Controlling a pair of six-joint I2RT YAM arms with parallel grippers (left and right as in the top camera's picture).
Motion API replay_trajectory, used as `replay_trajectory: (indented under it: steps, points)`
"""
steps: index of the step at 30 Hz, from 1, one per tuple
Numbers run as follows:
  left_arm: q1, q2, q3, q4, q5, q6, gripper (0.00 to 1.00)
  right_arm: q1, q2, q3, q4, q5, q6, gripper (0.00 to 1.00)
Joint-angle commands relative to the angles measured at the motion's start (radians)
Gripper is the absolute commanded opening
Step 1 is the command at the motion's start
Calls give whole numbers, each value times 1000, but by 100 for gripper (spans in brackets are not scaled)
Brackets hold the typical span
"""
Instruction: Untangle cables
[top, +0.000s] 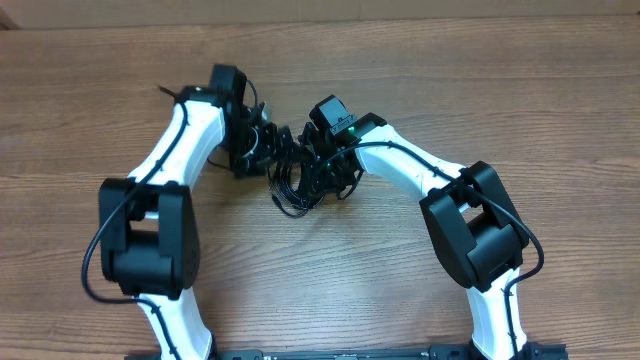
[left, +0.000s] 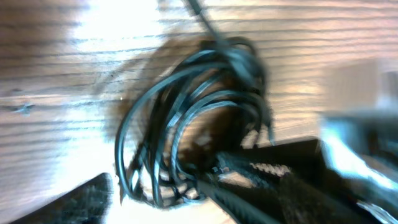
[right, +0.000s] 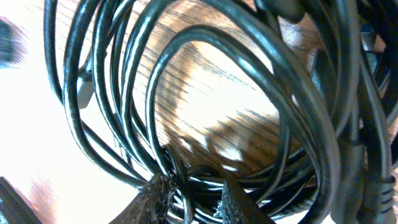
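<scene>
Cables (top: 292, 188): one tangled black coil at the middle of the wooden table (top: 450, 90); the right gripper (right: 196, 202) pinches a strand, we judge to anchor the bundle, while the left gripper (left: 158, 180) stands spread over its left side, ready to draw loops free.

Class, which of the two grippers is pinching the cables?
The right gripper: cables pass between its nearly closed fingers; the left gripper stands wide open.

Blurred cables (left: 239, 62) in left-wrist view
</scene>
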Motion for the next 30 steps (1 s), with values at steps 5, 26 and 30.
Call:
replay_trajectory:
  steps: [5, 26, 30]
  points:
    - [-8, -44, 38, -16, -107, -6, 100, 2, 1, 5, 2, 32, 2, 32]
    - [-8, -44, 38, -16, -193, -6, 100, 2, 1, 5, 3, 33, 1, 34]
    - [-8, -44, 38, -16, -193, -6, 99, 2, 1, 5, 2, 33, 1, 33]
